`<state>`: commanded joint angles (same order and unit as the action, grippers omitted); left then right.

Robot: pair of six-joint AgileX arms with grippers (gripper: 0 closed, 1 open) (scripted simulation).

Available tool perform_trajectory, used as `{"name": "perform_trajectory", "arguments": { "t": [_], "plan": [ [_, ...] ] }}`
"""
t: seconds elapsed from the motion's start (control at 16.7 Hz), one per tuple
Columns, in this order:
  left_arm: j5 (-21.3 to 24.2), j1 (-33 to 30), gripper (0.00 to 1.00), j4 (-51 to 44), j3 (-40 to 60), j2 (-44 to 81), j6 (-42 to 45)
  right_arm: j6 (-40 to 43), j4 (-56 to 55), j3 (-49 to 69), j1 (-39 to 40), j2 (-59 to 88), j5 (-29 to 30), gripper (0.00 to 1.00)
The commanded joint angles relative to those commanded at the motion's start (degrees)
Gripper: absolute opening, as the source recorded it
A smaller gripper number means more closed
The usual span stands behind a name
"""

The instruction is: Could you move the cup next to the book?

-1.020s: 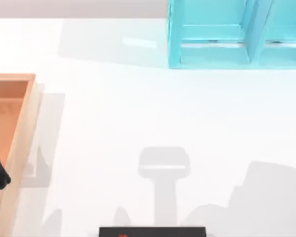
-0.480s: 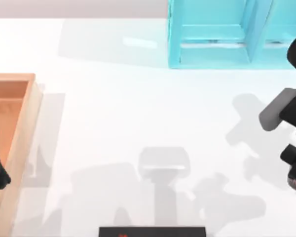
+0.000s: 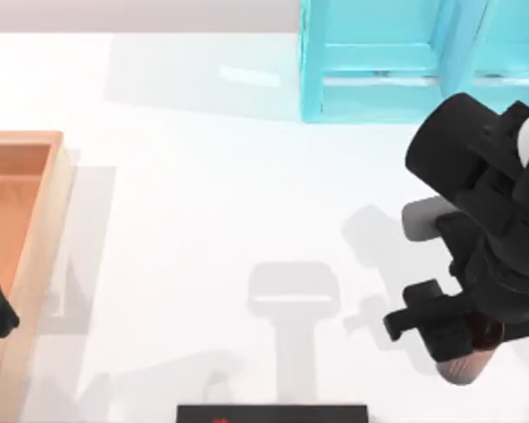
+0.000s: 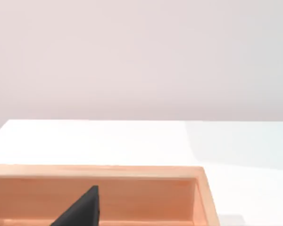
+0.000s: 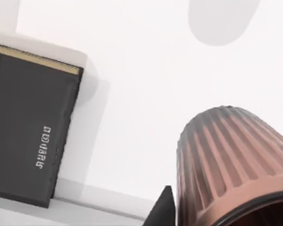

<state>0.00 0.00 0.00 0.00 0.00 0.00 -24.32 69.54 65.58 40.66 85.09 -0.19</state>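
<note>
Cup (image 3: 465, 366) is sitting in my right pincer (image 3: 458, 339), clenched around it above the white surface (image 3: 203, 220), right of the book (image 5: 28, 141), whose pale spine lettering I'm not managing to read.

The right arm (image 3: 485, 211), outside the top view a second ago and just at its right edge half a second ago, now reaches well in over the table, nearer the book (image 3: 271, 413). Its gripper (image 3: 463, 348) hangs right of the book with the cup (image 3: 465, 366) under it, apparently held. Its shadow has spread toward the book.
</note>
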Motion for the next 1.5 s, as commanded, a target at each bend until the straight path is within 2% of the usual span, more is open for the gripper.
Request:
{"name": "perform_trajectory", "arguments": {
  "t": [0.24, 0.42, 0.96, 1.5],
  "plan": [
    [0.00, 0.00, 1.00, 0.00, 0.00, 0.00, 0.00, -16.61, -0.93, -1.57, 5.28, -2.34, 0.64, 0.00],
    [0.00, 0.00, 1.00, 0.00, 0.00, 0.00, 0.00, -23.13, -1.39, -2.48, 7.17, -3.31, 1.07, 0.00],
    [0.00, 0.00, 1.00, 0.00, 0.00, 0.00, 0.00, -24.32, -2.31, -3.35, 7.14, -3.02, 1.15, 0.00],
    [0.00, 0.00, 1.00, 0.00, 0.00, 0.00, 0.00, -24.21, -17.01, -14.24, 7.34, 0.45, 1.14, 0.00]
  ]
}}
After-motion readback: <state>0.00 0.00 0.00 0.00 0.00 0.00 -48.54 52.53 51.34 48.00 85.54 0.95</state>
